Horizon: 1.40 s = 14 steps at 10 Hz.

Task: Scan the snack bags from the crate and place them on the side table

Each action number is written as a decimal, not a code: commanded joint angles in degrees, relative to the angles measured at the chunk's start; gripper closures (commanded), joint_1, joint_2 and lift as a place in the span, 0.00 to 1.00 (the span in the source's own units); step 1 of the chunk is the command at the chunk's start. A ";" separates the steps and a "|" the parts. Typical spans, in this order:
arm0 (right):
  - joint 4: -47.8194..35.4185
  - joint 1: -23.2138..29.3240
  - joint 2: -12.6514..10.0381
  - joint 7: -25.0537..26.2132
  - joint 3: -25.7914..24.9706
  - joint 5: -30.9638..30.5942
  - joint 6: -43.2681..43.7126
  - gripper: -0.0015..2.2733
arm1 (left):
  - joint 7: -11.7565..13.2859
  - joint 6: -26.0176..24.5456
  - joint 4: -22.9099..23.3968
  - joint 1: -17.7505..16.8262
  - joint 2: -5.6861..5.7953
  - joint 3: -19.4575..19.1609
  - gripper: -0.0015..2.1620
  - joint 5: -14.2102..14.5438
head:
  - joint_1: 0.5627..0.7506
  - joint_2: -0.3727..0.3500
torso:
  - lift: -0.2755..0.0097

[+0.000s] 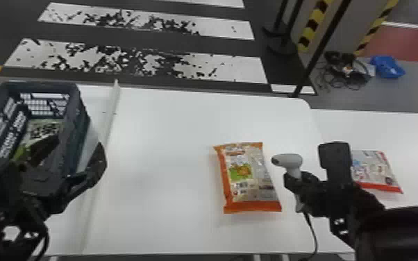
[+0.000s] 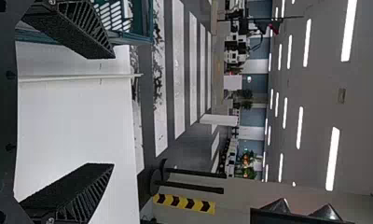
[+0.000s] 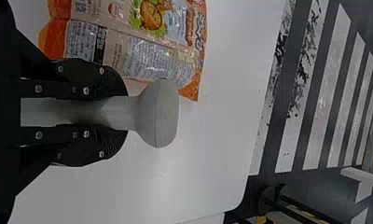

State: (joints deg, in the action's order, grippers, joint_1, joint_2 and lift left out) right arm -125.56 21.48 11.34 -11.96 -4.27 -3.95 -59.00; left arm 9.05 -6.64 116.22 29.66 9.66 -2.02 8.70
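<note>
Far left: dark crate (image 1: 84,119), open top, mesh sides, on the white surface left of a raised pale strip (image 1: 109,111) that runs from near to far. Inside the crate, a green snack bag (image 1: 47,126), partly hidden by one finger of the left gripper (image 1: 80,141).

Left gripper sits at the crate's near end. Its two fingers are spread wide, open air between them; one shows over the crate's opening, the other by its right side.

Right of the strip, the white table (image 1: 163,139). On its right part, the orange bag (image 1: 244,173) lies flat, orange bands at its near end and along its left side, a green patch with a picture on the front.

Just right of the bag: scanner (image 1: 292,161), pale grey, head up and turned left toward the bag's side. Right gripper (image 1: 292,180) pinches it by the handle, a finger on each flank, as the right wrist view confirms. A dark cable (image 1: 313,230) hangs from the handle toward the near edge.

Far right: side table (image 1: 402,133), white, beside the main one. On it, a white bag (image 1: 375,170) with a red near edge, its left end partly behind the right gripper.
</note>
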 commanded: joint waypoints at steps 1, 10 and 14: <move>-4.52 2.16 0.00 -0.08 2.33 -0.01 -3.19 0.99 | 0.00 0.00 -0.11 -0.04 0.01 0.00 0.02 0.00 | 0.70 0.36 | 0.79; -9.26 4.97 0.26 0.18 14.46 -5.37 -10.05 0.99 | 0.00 0.18 -0.38 -0.04 0.10 0.00 0.02 0.00 | 0.70 0.58 | 0.79; -6.98 3.57 0.17 0.97 15.87 -6.07 -9.87 0.99 | 0.00 0.18 -0.38 -0.04 0.18 0.00 0.02 0.09 | 0.70 0.59 | 0.79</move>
State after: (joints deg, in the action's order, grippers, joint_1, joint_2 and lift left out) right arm -132.57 25.09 11.52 -10.98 11.58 -10.06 -68.95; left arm 9.05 -6.46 115.84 29.62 9.85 -2.02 8.83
